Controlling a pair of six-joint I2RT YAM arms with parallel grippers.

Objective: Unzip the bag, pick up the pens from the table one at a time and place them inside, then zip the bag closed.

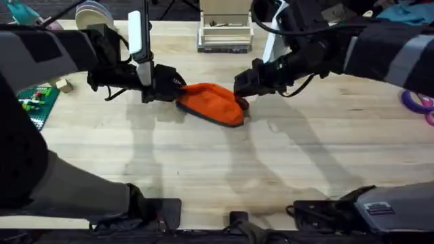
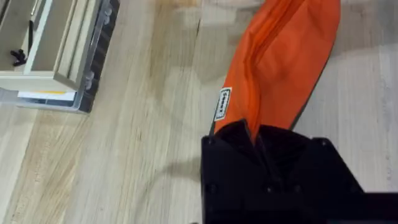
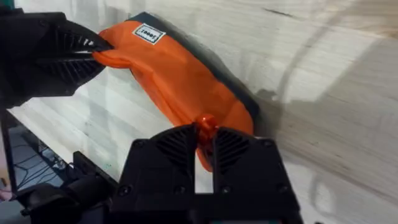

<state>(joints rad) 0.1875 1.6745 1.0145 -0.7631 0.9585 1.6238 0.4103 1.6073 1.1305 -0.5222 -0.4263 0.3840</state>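
1. We see the bag (image 1: pixel 211 103), an orange fabric pouch with a dark base strip, lying on the table (image 1: pixel 217 163) a little behind its centre, stretched between the two arms.
2. In the left wrist view the bag (image 2: pixel 283 68) runs away from the camera, its fabric creased along the top, and a small white label (image 2: pixel 223 104) sits on its side close to the near end.
3. The left gripper (image 1: pixel 175 85) is clenched on the bag's left end; in the left wrist view the orange fabric goes in between its black fingers (image 2: pixel 236 149).
4. The right gripper (image 1: pixel 241 91) meets the bag's right end. In the right wrist view the bag (image 3: pixel 180 81) ends in a small orange nub between the fingers (image 3: pixel 177 149), and this claw is still closing on the bag.
5. That same view shows the left gripper (image 3: pixel 102 50) farther off, biting the opposite end just beside the white label (image 3: pixel 149 33).
6. Behind the bag, at the table's far edge, stands a pale wooden tray (image 1: pixel 224 30).
7. A green block board (image 1: pixel 32 102) lies near the table's left edge, well apart from the bag.
8. Purple rings (image 1: pixel 419 103) lie at the right edge.
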